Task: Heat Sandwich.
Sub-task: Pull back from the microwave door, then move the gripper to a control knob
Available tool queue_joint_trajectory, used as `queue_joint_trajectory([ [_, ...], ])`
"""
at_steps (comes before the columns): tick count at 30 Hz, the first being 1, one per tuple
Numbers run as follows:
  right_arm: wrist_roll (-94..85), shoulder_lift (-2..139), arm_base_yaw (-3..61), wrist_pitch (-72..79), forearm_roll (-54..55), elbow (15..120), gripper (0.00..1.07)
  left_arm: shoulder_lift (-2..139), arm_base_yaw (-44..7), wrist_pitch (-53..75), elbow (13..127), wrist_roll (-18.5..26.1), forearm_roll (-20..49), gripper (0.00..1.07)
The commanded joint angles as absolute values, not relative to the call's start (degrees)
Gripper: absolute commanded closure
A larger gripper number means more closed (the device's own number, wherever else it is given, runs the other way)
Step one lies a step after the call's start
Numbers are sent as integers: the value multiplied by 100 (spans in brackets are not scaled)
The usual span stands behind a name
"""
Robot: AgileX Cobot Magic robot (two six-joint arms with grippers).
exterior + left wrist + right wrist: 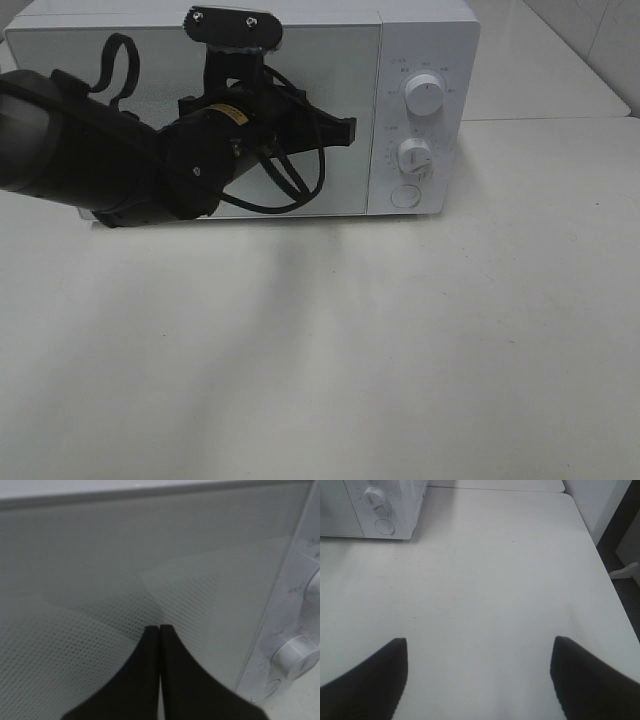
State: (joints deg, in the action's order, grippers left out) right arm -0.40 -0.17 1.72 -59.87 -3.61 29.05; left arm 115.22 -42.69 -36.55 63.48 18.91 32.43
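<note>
Left gripper [159, 630]: fingers pressed together, nothing between them, tips right up at the microwave door [150, 555]. Contact or a hair's gap, can't tell.

Sandwich: not in any view. The door is shut and its mesh window gives nothing away, so you can't confirm it's inside.

Likely step: seat the door, or go to the controls. If pushing, press square and low on the latch side, slowly, so the oven doesn't skid backward. If moving on, slide toward the panel: upper dial [424, 97], lower dial [414, 157], round button [404, 196] under them. Closed tips suit the button. For a dial you'd have to spread the fingers first.

Right gripper [480, 641]: spread wide, empty, hanging over bare table [495, 570] well clear of the oven.

Surface: white, matte, faintly scuffed. A seam behind the oven meets a second table [540, 70]. Dark floor [625, 540] past the right edge, pale tiled wall [600, 30] farther back.
</note>
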Motion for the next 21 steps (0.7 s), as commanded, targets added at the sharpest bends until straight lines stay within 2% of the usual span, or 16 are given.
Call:
queue_joint_trajectory([
  [1, 0, -178, 126, -5919, -361, 2893, 31, 11367, -4383, -3879, 6182, 1879, 3392, 107],
  [5, 0, -178, 126, -5919, -361, 2893, 31, 11213, -4624, -3707, 6005, 1874, 3392, 107],
  [9, 0, -178, 126, -5919, -361, 2893, 31, 11007, -4756, -2922, 5953, 1856, 3403, 107],
  [11, 0, -178, 126, -5919, -361, 2893, 31, 10915, -4778, -2384, 5953, 1856, 3403, 98],
  [12, 0, -178, 126, -5919, -361, 2893, 31, 10915, -4778, -2384, 5953, 1856, 3403, 98],
  [13, 0, -178, 126, -5919, -361, 2893, 31, 10823, -4778, -1776, 5953, 1856, 3398, 76],
  [14, 0, -178, 126, -5919, -361, 2893, 31, 10777, -4778, -1524, 5953, 1856, 3398, 63],
  [16, 0, -178, 126, -5919, -361, 2893, 31, 10691, -4778, -1020, 5953, 1856, 3398, 29],
  [17, 0, -178, 126, -5919, -361, 2893, 31, 10628, -4778, -642, 5959, 1856, 3392, 6],
  [21, 0, -178, 126, -5919, -361, 2893, 31, 10514, -4773, -63, 5959, 1856, 3249, 9],
])
